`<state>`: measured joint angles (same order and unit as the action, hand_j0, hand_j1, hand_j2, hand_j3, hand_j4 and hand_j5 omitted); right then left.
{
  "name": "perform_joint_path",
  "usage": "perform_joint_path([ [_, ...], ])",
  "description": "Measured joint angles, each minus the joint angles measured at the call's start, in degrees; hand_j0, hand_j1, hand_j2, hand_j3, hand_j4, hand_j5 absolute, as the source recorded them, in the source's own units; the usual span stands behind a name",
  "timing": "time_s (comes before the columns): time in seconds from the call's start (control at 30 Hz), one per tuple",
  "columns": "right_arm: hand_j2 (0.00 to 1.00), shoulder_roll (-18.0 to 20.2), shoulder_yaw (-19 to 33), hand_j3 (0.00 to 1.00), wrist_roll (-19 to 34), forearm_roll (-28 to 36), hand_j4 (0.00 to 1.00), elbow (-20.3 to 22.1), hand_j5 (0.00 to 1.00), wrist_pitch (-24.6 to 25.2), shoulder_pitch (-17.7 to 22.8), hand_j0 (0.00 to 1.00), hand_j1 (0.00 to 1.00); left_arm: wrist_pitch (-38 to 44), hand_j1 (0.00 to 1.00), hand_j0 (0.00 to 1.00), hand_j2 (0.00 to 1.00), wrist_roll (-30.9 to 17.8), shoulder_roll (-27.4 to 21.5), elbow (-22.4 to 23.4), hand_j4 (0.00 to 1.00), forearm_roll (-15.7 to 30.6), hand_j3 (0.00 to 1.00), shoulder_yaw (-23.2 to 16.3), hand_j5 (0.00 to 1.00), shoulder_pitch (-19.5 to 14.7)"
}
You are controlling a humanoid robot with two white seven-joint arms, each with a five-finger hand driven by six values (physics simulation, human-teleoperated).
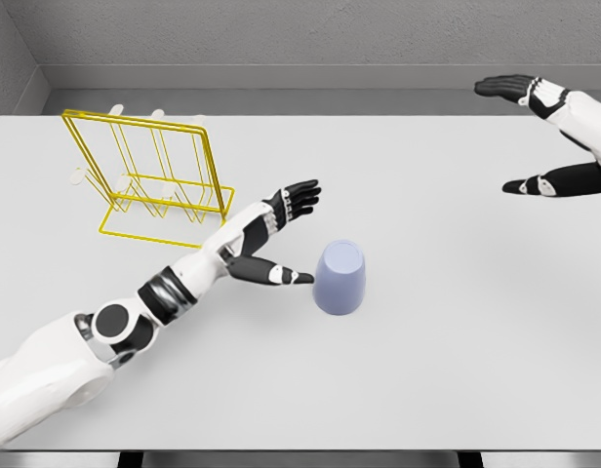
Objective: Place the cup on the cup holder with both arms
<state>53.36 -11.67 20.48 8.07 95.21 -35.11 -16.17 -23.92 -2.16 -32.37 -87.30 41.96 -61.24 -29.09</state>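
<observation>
A simulated test room: bare white table (457,370), plain grey walls (310,34), flat rendered surfaces.

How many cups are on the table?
1. The cup stands upside down near the table's middle, beside the left hand. None seems hidden.

Table (457,390): white, flat top, filling most of the view, its far edge meeting a grey floor strip (281,100) below a grey textured back wall (281,34).
</observation>
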Motion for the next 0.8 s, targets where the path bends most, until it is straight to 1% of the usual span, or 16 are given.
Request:
perform_joint_path([
  [0.07,1.0,-0.6,0.1,1.0,0.0,-0.2,1.0,0.1,1.0,0.0,1.3,1.0,1.0,0.3,1.0,1.0,1.0,0.0,0.5,0.7,1.0,0.1,1.0,-0.2,1.0,0.0],
  [0.2,1.0,-1.3,0.3,1.0,0.0,-0.3,1.0,1.9,1.0,0.0,1.9,1.0,1.0,0.6,1.0,1.0,1.0,0.0,1.2,1.7,1.0,0.1,1.0,-0.7,1.0,0.1],
  [0.33,1.0,-1.4,0.5,1.0,0.0,-0.2,1.0,2.7,1.0,0.0,2.0,1.0,1.0,0.6,1.0,1.0,1.0,-0.1,1.4,1.8,1.0,-0.2,1.0,-1.2,1.0,0.3],
  [0.8,1.0,-1.5,0.6,1.0,0.0,-0.1,1.0,2.6,1.0,0.0,2.0,1.0,1.0,0.5,1.0,1.0,1.0,-0.2,1.3,1.8,1.0,-0.3,1.0,-1.7,1.0,1.2],
])
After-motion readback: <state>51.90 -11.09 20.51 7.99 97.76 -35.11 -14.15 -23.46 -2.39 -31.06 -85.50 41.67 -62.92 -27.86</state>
